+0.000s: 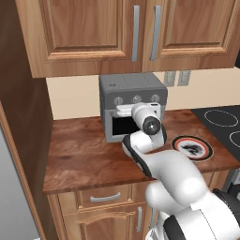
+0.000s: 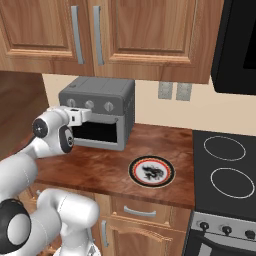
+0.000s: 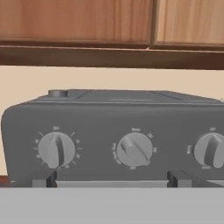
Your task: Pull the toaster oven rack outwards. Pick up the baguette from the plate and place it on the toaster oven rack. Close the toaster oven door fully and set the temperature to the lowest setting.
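The grey toaster oven point(image 1: 133, 89) point(image 2: 100, 92) stands at the back of the wooden counter. Its door point(image 2: 97, 134) point(image 1: 123, 126), with the black window, looks shut against the front. My gripper point(image 2: 86, 116) point(image 3: 111, 179) hovers level with the knob row, close to the panel. It is open, with both dark fingertips point(image 3: 43, 178) spread wide and nothing between them. The hand view faces three knobs: left point(image 3: 57, 150), middle point(image 3: 134, 149), right point(image 3: 210, 150). The plate point(image 2: 151, 171) point(image 1: 192, 147) lies right of the oven with nothing on it. The baguette and rack are hidden.
A black stovetop point(image 2: 225, 170) with ring burners borders the counter on the right. Wooden cabinets point(image 2: 115, 35) hang low over the oven. Wall outlets point(image 2: 174, 91) sit behind the plate. A tall wooden panel point(image 1: 23, 117) closes off the counter's left end.
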Motion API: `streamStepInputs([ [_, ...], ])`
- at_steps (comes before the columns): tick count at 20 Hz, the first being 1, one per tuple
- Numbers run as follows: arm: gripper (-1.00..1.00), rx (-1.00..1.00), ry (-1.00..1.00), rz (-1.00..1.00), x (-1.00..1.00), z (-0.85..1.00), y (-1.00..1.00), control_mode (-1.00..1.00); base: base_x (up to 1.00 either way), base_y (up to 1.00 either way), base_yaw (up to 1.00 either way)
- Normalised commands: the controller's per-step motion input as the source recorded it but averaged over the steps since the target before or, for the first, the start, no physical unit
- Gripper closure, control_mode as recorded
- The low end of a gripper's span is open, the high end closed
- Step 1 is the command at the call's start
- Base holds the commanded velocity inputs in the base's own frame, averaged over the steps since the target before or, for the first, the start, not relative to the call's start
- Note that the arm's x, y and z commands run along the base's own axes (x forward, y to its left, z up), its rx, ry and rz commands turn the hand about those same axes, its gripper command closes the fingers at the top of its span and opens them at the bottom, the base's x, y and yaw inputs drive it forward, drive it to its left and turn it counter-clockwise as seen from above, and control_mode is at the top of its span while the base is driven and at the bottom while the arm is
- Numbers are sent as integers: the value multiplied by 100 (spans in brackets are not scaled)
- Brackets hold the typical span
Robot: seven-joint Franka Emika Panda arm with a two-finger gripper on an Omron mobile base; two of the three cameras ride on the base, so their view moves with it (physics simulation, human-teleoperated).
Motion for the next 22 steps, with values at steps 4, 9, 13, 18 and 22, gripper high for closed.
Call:
streamStepInputs([
  [4, -100, 0, 0, 0, 0, 0, 0, -100, 0, 0, 0],
  [9, -100, 25, 0, -2, 0, 0, -5, -100, 0, 0, 0],
  [13, -100, 44, 4, -14, 7, 0, -8, -100, 0, 0, 0],
  [18, -100, 51, 1, -14, 0, 0, -3, -100, 0, 0, 0],
  [22, -100, 46, 0, -13, 0, 0, 1, -100, 0, 0, 0],
])
